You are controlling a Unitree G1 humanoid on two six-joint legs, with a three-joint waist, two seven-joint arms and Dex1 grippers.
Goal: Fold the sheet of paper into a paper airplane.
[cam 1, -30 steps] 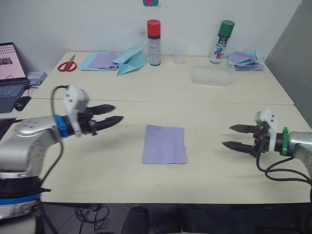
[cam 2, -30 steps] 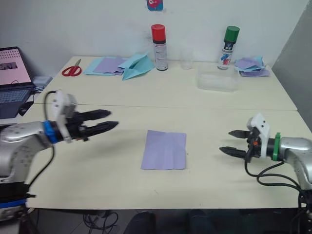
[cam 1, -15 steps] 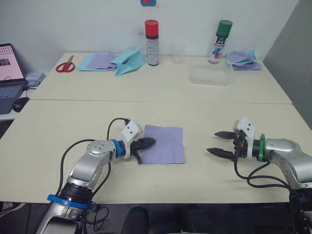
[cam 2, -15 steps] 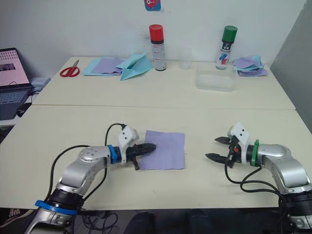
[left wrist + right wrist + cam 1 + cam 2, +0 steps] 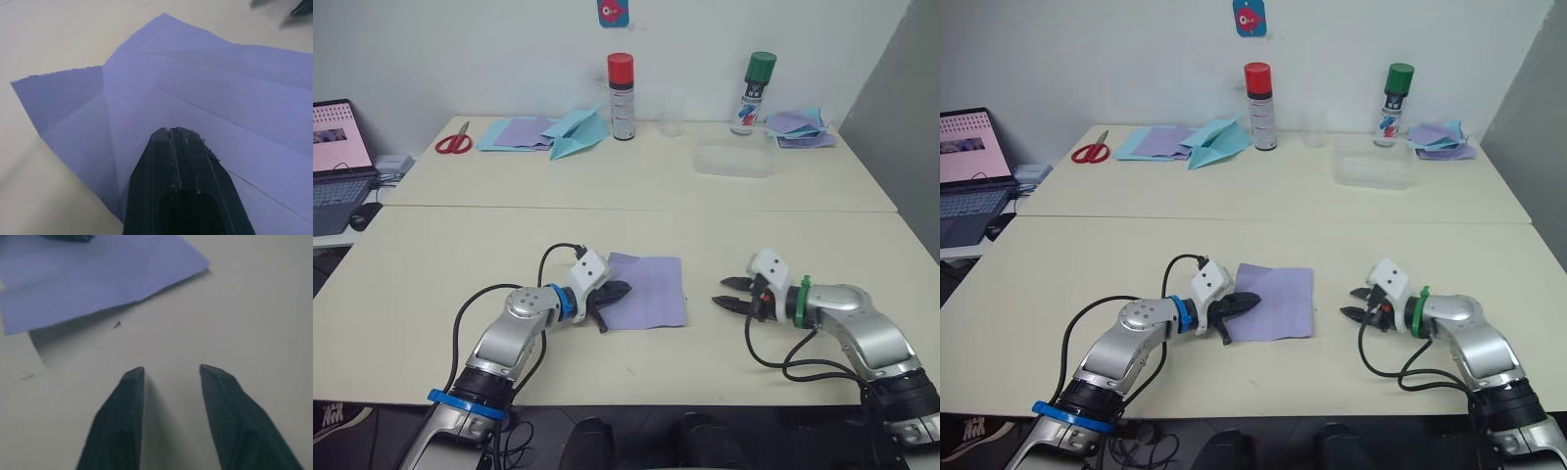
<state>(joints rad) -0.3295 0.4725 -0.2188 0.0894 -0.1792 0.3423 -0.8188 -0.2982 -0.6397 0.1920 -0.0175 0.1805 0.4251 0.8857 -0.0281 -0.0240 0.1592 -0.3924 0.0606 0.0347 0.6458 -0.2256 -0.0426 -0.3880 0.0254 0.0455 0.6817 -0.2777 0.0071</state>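
The left arm bends at the elbow and reaches low toward the middle, its end effector [image 5: 612,297] pointing right with the two black fingers [image 5: 178,166] pressed together, tips down. The right arm reaches in low from the right, its end effector [image 5: 1349,303] pointing left with the fingers [image 5: 128,396] parted, a clear gap between the tips.

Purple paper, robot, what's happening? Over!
Left claw shut, tips on the purple paper. Right claw open, beside it. Paper flat, creased. Nothing blocking.
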